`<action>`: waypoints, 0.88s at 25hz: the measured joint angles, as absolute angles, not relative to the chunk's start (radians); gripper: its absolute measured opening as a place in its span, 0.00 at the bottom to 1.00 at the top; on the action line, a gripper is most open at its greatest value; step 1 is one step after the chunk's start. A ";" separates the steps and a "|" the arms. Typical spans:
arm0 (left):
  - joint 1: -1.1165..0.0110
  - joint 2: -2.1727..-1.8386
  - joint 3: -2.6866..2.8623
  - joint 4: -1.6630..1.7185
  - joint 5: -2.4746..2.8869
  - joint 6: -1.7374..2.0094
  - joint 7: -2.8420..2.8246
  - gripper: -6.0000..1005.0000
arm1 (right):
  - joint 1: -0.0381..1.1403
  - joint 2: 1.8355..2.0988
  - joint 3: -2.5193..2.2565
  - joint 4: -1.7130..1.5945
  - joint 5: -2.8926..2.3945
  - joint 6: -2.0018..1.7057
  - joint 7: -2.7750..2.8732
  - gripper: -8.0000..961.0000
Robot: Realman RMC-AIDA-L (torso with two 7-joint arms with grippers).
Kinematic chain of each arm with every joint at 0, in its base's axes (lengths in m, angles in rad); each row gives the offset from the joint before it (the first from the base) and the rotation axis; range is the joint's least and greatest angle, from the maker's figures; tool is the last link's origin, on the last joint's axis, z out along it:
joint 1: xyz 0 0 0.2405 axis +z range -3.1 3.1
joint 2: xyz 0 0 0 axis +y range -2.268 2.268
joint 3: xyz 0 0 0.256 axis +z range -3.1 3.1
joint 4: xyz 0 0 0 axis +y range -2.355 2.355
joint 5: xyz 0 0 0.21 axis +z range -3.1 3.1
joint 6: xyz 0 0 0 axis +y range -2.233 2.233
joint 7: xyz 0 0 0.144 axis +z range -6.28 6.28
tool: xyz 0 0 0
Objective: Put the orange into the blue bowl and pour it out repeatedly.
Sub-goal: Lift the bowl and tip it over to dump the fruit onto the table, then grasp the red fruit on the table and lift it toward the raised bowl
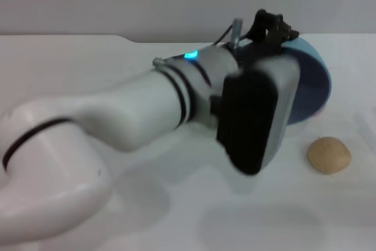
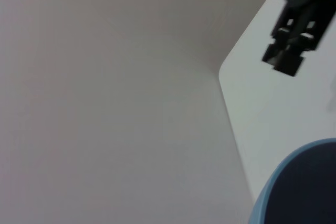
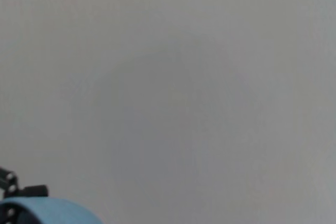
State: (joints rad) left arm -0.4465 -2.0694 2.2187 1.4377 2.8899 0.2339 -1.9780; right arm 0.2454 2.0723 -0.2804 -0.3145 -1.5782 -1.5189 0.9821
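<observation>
My left arm reaches across the head view, and my left gripper point(image 1: 275, 27) is shut on the upper rim of the blue bowl point(image 1: 311, 89). The bowl is held tipped on its side above the white table, with its opening turned toward the arm. Its rim also shows in the left wrist view point(image 2: 302, 184) and in the right wrist view point(image 3: 47, 211). The orange is not in view in any frame. A black gripper point(image 2: 294, 35), apparently my right one, shows far off over the table in the left wrist view.
A tan round bun point(image 1: 329, 155) lies on the white table point(image 1: 176, 216) at the front right of the bowl. The table's far edge and rounded corner point(image 2: 226, 72) show in the left wrist view, with a grey wall beyond.
</observation>
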 joint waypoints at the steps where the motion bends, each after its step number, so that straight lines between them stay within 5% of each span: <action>1: -0.425 -2.070 2.231 1.422 2.890 0.173 -1.917 0.01 | 0.245 2.072 -0.275 -0.309 -1.577 -1.518 0.981 0.54; 22: -0.337 -2.072 2.155 1.359 2.535 -0.043 -1.869 0.01 | 0.264 2.067 -0.261 -0.293 -1.578 -1.517 0.992 0.54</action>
State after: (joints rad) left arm -0.3368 -2.0717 2.1551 1.3589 2.5352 -0.0426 -1.8686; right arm 0.2635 2.0675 -0.2610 -0.2930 -1.5776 -1.5167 0.9919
